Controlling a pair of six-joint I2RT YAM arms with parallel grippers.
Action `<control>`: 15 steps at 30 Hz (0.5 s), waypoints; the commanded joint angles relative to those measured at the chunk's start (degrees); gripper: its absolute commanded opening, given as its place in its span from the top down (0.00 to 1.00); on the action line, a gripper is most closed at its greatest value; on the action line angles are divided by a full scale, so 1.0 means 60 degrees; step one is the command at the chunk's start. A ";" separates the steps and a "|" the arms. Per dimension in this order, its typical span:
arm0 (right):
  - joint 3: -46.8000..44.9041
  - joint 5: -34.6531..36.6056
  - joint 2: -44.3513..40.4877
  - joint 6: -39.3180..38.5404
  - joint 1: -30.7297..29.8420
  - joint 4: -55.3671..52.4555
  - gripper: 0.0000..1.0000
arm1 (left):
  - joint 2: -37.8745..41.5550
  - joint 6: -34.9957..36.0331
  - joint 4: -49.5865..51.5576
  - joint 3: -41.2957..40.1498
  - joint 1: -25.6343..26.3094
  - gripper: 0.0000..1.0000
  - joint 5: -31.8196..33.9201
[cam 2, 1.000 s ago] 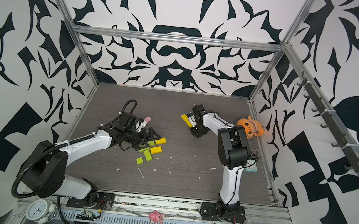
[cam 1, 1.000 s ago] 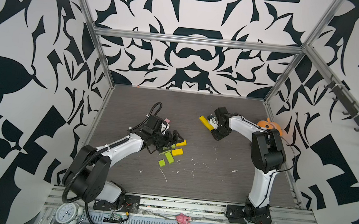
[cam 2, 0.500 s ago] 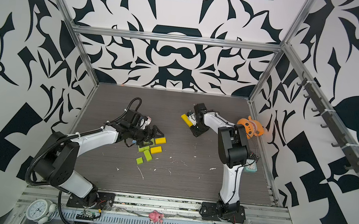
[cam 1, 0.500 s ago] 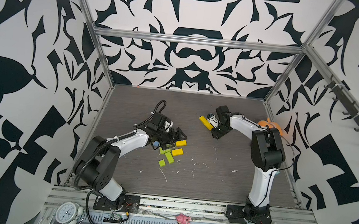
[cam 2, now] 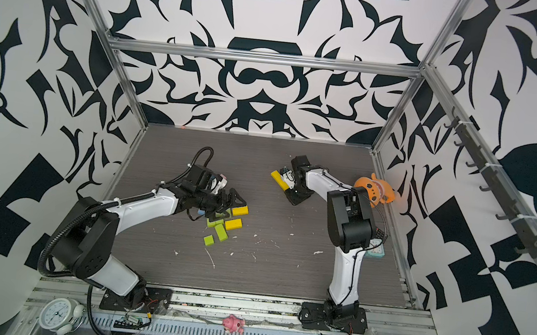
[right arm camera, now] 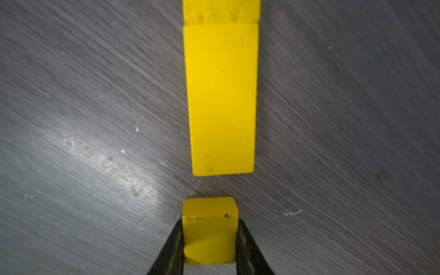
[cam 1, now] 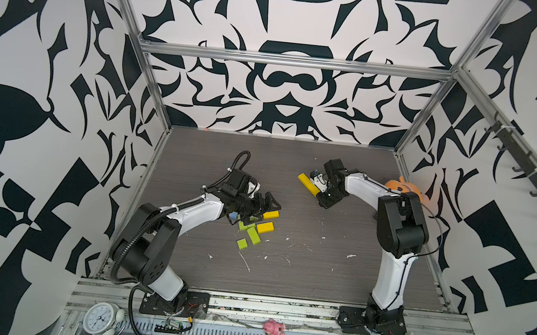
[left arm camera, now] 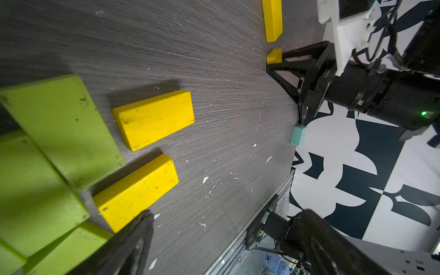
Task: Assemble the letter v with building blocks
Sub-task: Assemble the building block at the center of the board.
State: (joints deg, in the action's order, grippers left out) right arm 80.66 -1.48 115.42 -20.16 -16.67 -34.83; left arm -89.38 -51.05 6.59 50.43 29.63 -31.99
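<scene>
Jaws of the right arm are clenched on a small yellow block [right arm camera: 210,234], close to the worktop [right arm camera: 95,119] and just short of a long yellow block [right arm camera: 221,100] that lies in line with it. Jaws of the left arm are spread wide, grasping nothing, low over a pair of yellow blocks [left arm camera: 154,119] beside lime green blocks [left arm camera: 59,128]; a light blue block [cam 1: 233,216] lies under that arm.

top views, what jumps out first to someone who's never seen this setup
The loud black-and-white patterned walls boxing in the dark floor. Mid-floor, a bright cluster of green and yellow blocks lies at the wide-open jaws of the left arm. Farther back, the right arm pinches a small yellow block in its jaws, just short of a yellow row.
</scene>
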 commanded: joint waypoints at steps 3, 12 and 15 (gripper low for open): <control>-0.0043 -0.0091 -0.0253 -0.0027 0.0082 0.0091 0.70 | 0.0018 -0.0021 -0.0027 0.0105 0.0028 0.01 -0.0031; 0.0268 -0.0234 0.0097 -0.0080 0.0101 0.0048 0.74 | -0.0074 -0.0003 -0.0014 0.0123 0.0043 0.01 -0.0004; 0.0373 -0.0206 0.0176 -0.0129 0.0108 0.0034 0.74 | -0.0089 0.0013 -0.0003 0.0149 0.0040 0.01 -0.0007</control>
State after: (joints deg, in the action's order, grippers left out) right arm 80.86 -2.42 115.50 -20.18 -16.25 -34.81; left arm -89.38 -51.05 6.59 50.43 29.65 -31.97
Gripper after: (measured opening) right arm 0.325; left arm 0.994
